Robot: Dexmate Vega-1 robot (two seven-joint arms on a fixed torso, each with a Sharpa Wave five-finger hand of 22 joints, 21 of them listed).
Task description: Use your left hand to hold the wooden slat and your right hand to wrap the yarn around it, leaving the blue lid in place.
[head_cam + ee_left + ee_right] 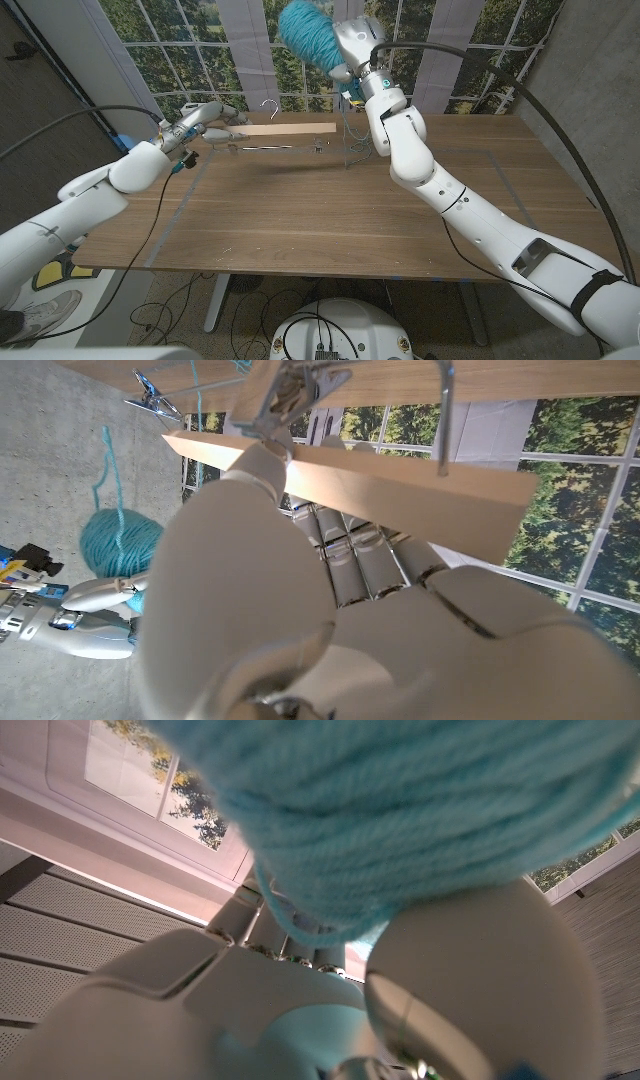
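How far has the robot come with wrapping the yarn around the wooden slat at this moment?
Done: the left robot hand holds the wooden slat at one end, raised over the table. In hand: the right robot hand holds the yarn ball high above the slat's other end, and a strand hangs down beside that end. Left: I cannot make out any finished turns on the slat, so the wrapping seems mostly ahead.

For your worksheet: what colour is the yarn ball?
Teal-blue yarn ball; clearest in the head view.
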